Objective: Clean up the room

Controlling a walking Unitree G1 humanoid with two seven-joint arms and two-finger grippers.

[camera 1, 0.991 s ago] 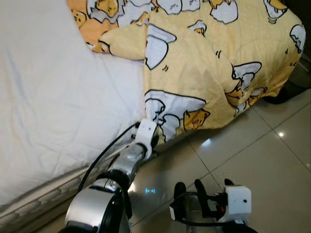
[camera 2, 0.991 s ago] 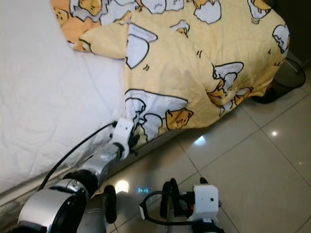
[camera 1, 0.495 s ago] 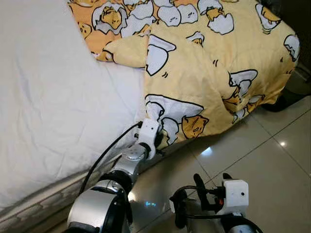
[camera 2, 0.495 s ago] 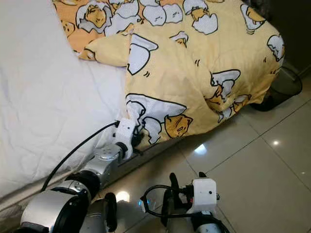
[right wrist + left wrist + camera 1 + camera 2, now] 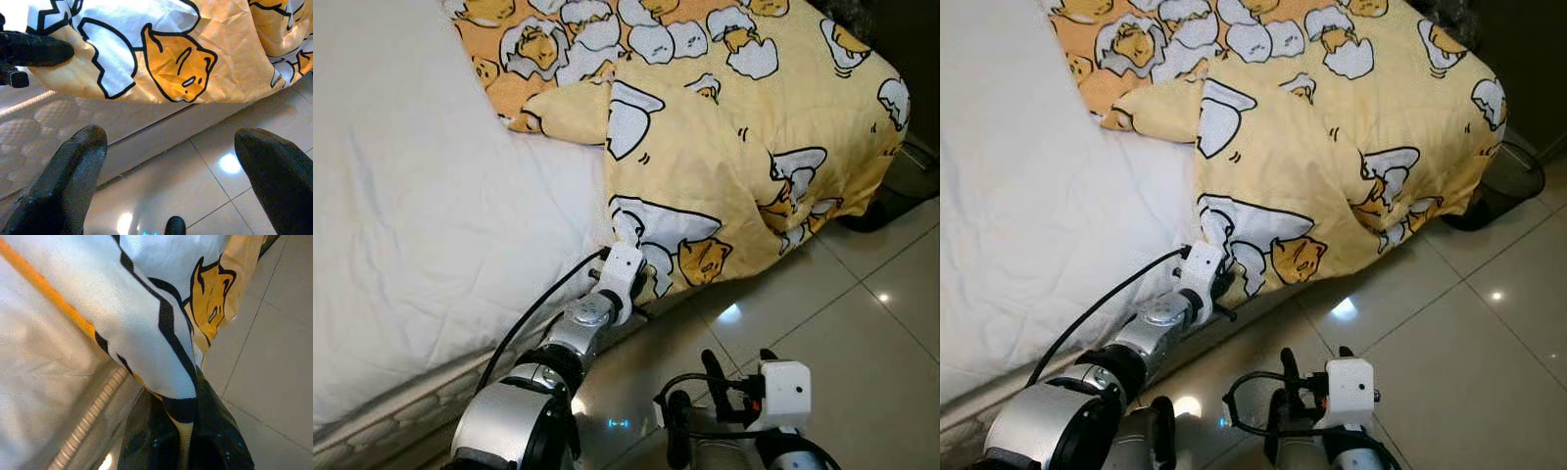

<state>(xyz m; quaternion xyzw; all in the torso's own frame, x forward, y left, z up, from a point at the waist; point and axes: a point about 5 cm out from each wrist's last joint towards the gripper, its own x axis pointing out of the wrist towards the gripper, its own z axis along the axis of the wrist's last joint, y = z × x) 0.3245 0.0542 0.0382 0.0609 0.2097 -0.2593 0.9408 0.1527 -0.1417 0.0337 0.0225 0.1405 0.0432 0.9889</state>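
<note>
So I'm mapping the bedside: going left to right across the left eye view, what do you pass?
White sheet → left gripper pinching the yellow blanket's hem → blanket draped over the bed edge → dark bin on the tiled floor.

the bed (image 5: 401, 196) fills the upper left of the frame, with the blanket (image 5: 744, 127) on it at upper right, its edge hanging over the bed's side toward the floor (image 5: 862, 343) at lower right. a bin (image 5: 1503, 181) sits at the right edge, beside the blanket.
</note>
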